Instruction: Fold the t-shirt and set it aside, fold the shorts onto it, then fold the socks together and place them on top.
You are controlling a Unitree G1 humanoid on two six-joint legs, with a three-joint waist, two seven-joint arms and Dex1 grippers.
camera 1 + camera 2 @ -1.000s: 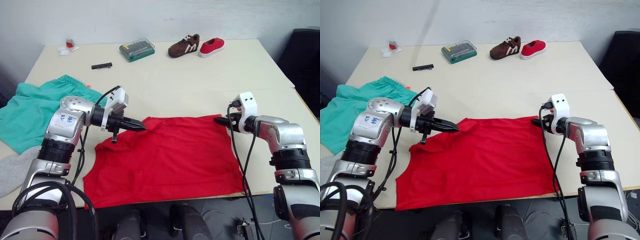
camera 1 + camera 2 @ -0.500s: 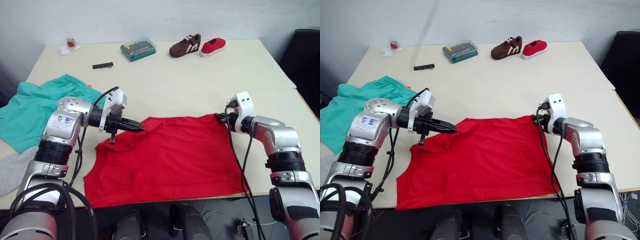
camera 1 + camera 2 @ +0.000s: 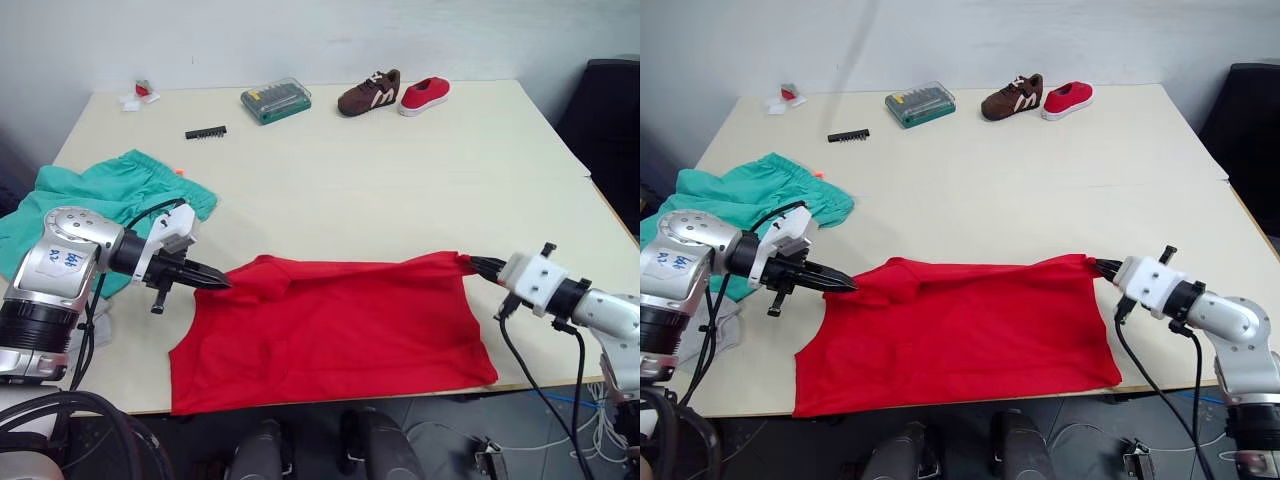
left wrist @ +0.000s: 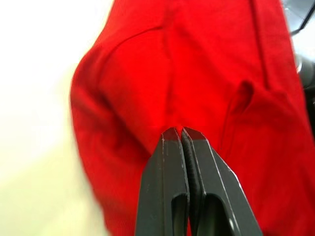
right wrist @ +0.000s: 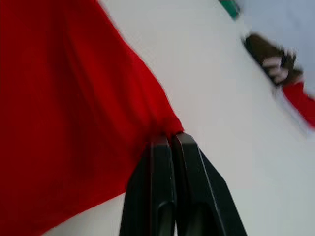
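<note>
Both claws pulled apart, t-shirt (image 3: 330, 325) stretched; near hem overhangs table (image 3: 400, 160) edge

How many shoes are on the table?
2, side by side at the table's far edge: a brown shoe and a red shoe to its right. None seems hidden.

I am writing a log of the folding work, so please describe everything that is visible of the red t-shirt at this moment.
The t-shirt is bright red soft fabric, lying at the near edge of the table, mostly flat, wrinkled along its far edge. The left gripper is shut on its far left corner and the right gripper is shut on its far right corner, so the far edge is pulled into a raised line between them. Its near hem reaches the table edge. It lies apart from the teal shorts.
</note>
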